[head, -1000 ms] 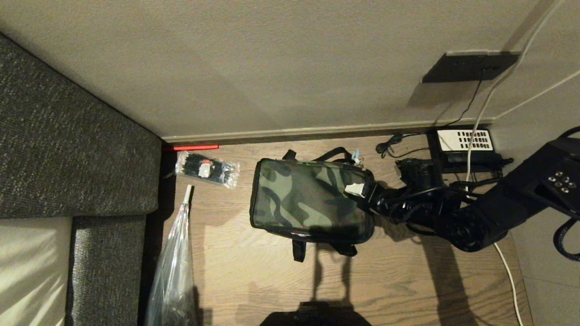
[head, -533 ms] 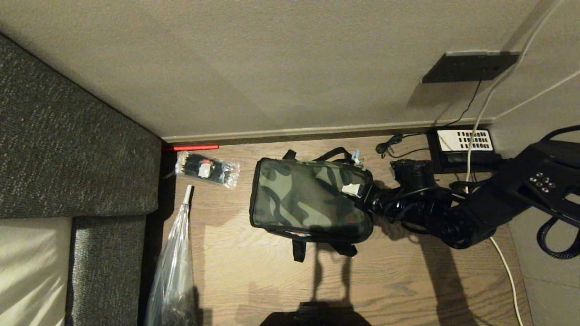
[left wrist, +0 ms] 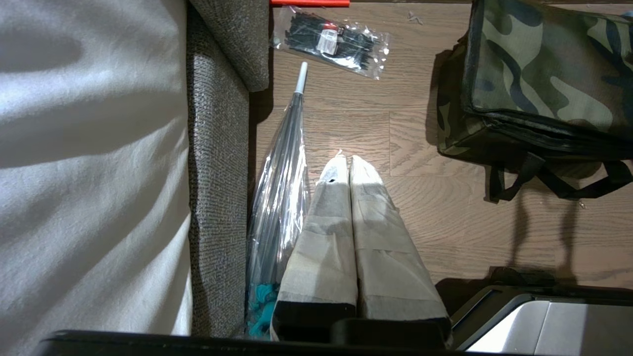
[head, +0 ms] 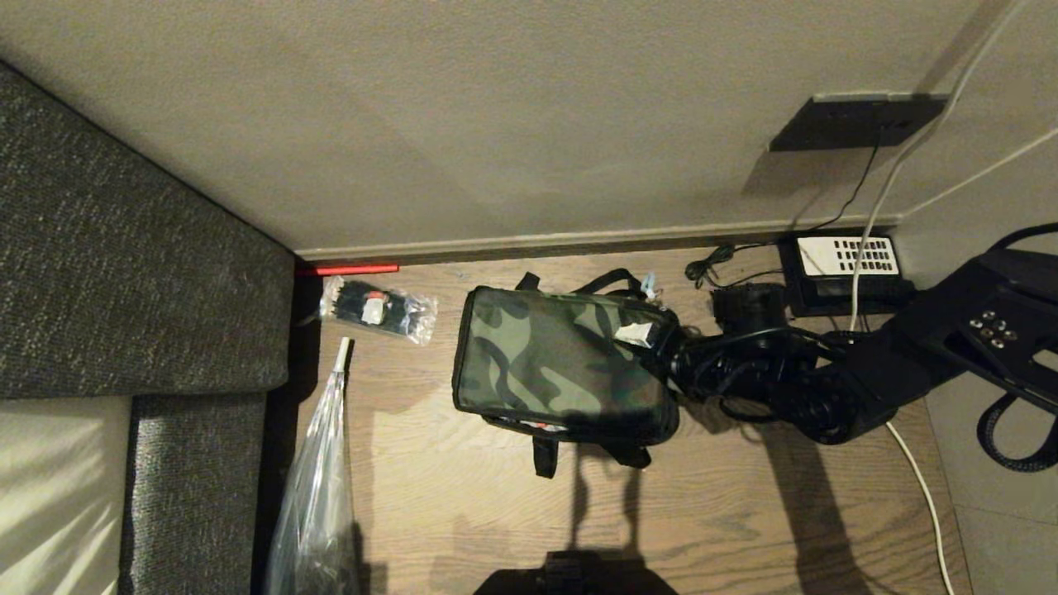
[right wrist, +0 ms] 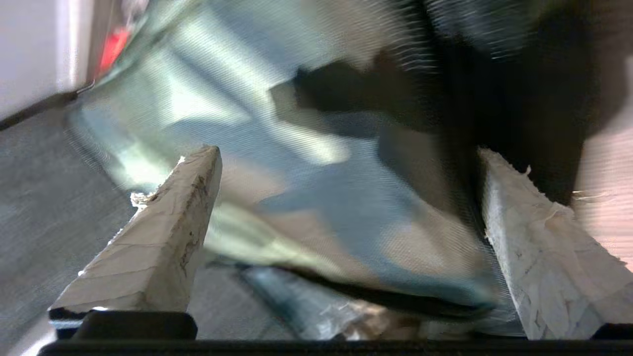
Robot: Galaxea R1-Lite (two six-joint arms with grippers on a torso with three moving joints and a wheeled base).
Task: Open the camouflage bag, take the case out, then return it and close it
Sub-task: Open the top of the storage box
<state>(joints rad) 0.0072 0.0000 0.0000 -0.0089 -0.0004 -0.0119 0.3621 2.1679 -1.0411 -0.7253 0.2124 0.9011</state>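
Right tool [head: 661, 351], fingers spread wide, is nudging camouflage bag's [head: 554, 359] loose lid; zipper already open.

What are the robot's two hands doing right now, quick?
Left gripper: closed, holding nothing, parked above the wooden floor.
Right gripper: open, fingers spread at the right end of the camouflage bag, gripping nothing.

A lived-in room, likely a hotel room or bedroom: a grey upholstered sofa [head: 124, 273] is filling the frame's left, white bedding [head: 58, 487] is lying at lower left, and a black telephone [head: 843, 264] is sitting at upper right on wood flooring [head: 463, 496].
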